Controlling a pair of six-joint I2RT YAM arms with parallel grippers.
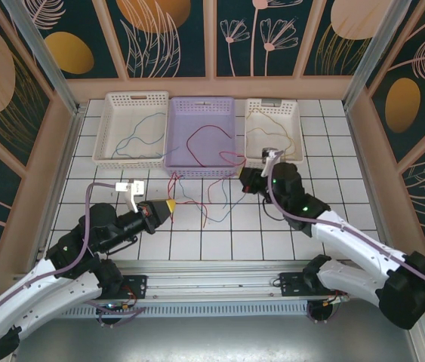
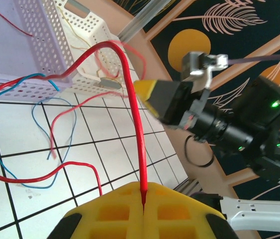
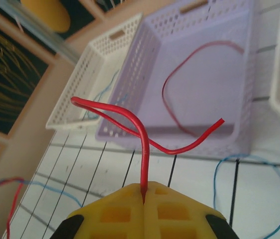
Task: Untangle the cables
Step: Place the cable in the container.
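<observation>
**A:** Left to right: white basket (image 1: 106,128) has a blue cable (image 1: 143,121), lilac basket (image 1: 201,102) a red cable (image 3: 199,47), right basket (image 1: 297,132) a yellow-tan cable (image 1: 269,119). So it's partly sorted?

**B:** Yep, but red and blue strands (image 2: 18,84) lie tangled on the tiles (image 1: 106,226) (between the arms). Left gripper (image 1: 169,205) pinches a red wire (image 2: 139,129), and right gripper (image 3: 143,191) is clamped on red too.

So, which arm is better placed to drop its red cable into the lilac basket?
Right, probably: its jaws pinch a red cable right by the lilac basket; the left jaws sit farther back.
</observation>
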